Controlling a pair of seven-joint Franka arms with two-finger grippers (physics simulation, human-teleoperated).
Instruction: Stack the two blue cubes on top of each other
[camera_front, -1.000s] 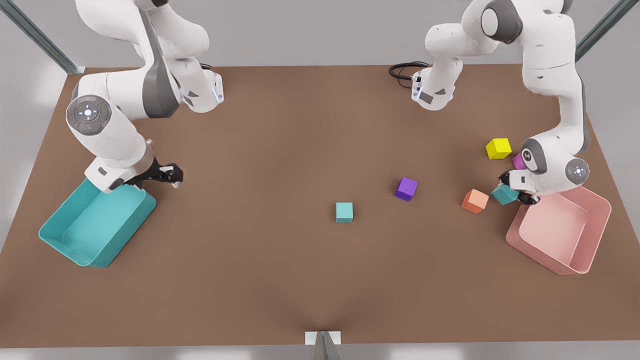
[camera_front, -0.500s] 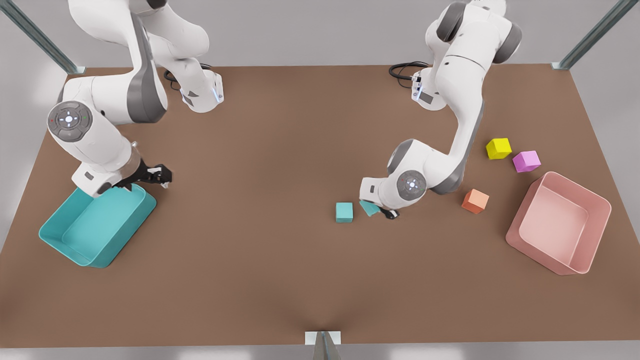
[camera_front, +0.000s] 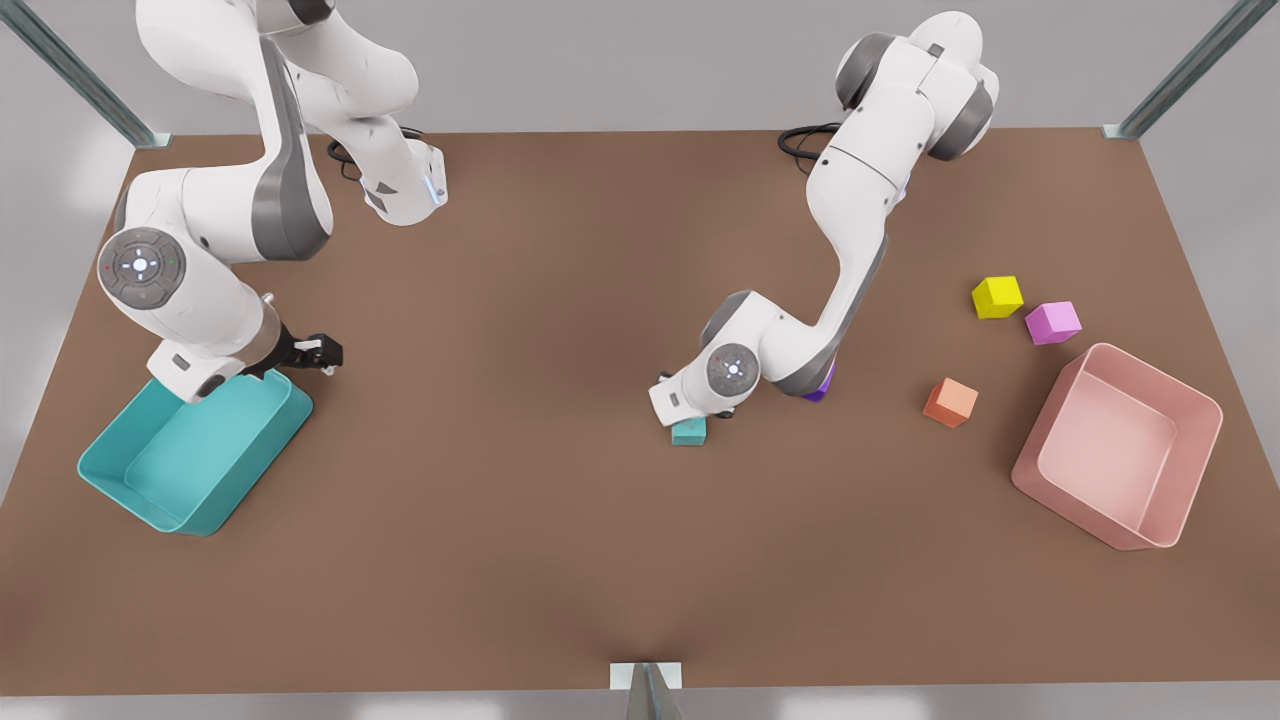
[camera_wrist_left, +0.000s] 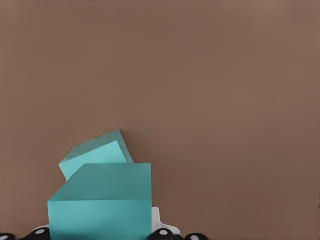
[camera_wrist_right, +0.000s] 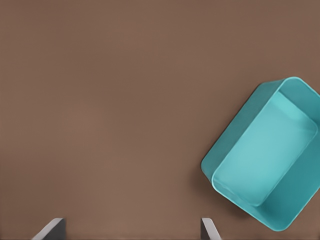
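A blue cube (camera_wrist_left: 100, 210) is sitting clamped in the left gripper (camera_wrist_left: 100, 235), hanging above the other blue cube (camera_front: 689, 431) lying mid-table (camera_front: 560, 560). The right gripper (camera_front: 318, 353), fingers (camera_wrist_right: 50, 229) spread, is waiting beside the teal tray (camera_front: 100, 478).

we see a bright, even, diffuse light with no hard glare anywhere. the brown table (camera_front: 520, 560) reads matte and flat, with pale soft reflections along its near edge. shadows are faint and soft: a dim smudge under the arm at the front view's right, another beside the teal tray (camera_front: 190, 455). the white arm shells carry gentle shading, not hot spots. in the left wrist view the held blue cube (camera_wrist_left: 100, 202) shows a lighter face and a darker one.
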